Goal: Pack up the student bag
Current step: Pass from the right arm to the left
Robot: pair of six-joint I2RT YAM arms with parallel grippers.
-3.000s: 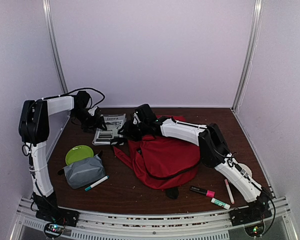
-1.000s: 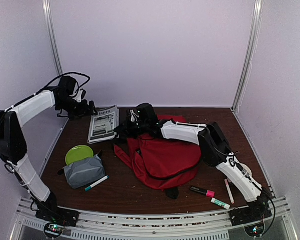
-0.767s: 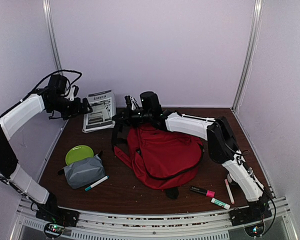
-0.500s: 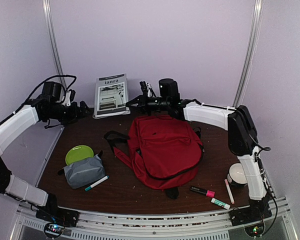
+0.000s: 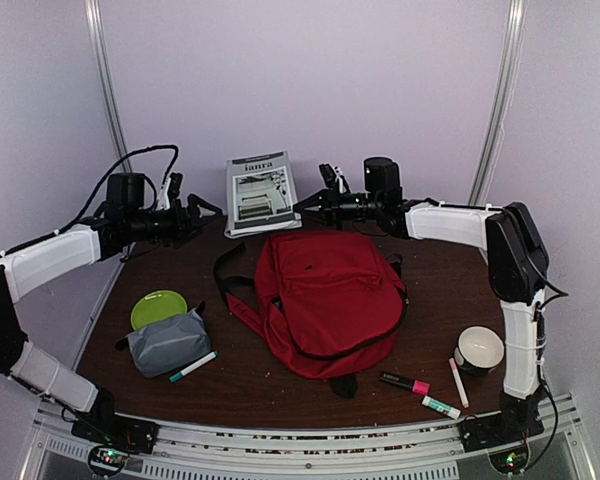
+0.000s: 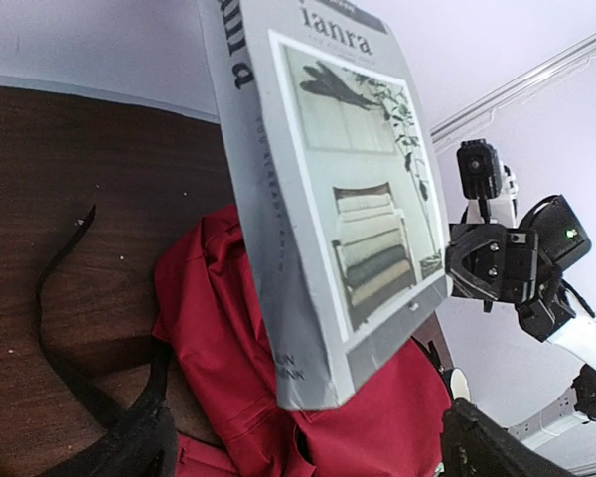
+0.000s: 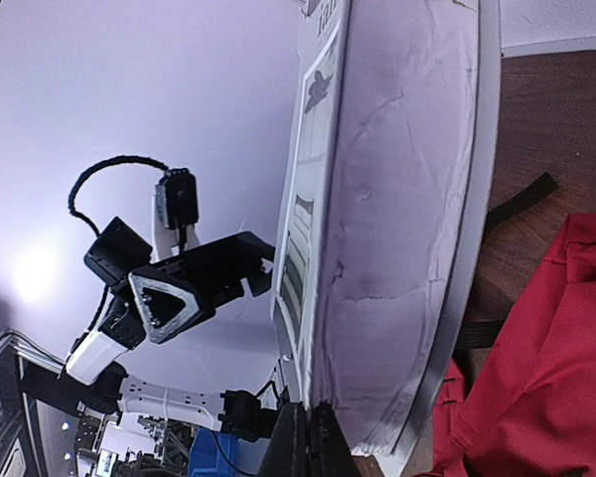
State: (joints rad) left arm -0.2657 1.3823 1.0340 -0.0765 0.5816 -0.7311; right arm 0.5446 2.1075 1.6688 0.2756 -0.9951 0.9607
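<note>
The red student bag [image 5: 325, 300] lies flat in the middle of the table, its black strap [image 5: 228, 275] trailing to the left. My right gripper [image 5: 304, 206] is shut on the edge of a grey "ianra" book [image 5: 262, 192] and holds it upright in the air above the bag's far left corner. In the right wrist view the gripper [image 7: 312, 429] pinches the book's [image 7: 397, 199] bottom edge, with the bag [image 7: 546, 378] below. My left gripper [image 5: 202, 209] is open and empty, left of the book. In its wrist view the book [image 6: 328, 199] hangs ahead over the bag [image 6: 377, 417].
A green plate [image 5: 159, 308], a grey zip pouch [image 5: 170, 340] and a teal marker [image 5: 193, 366] lie front left. A paper cup [image 5: 478, 350], a pink pen [image 5: 458, 382], a pink-ended marker [image 5: 405, 382] and a green-and-white marker [image 5: 441, 406] lie front right. Walls stand close behind.
The book has gone from flat on the back-left table to upright in the air, carried rightward by my right gripper. The bag has settled flat. My left arm has followed to the right.
</note>
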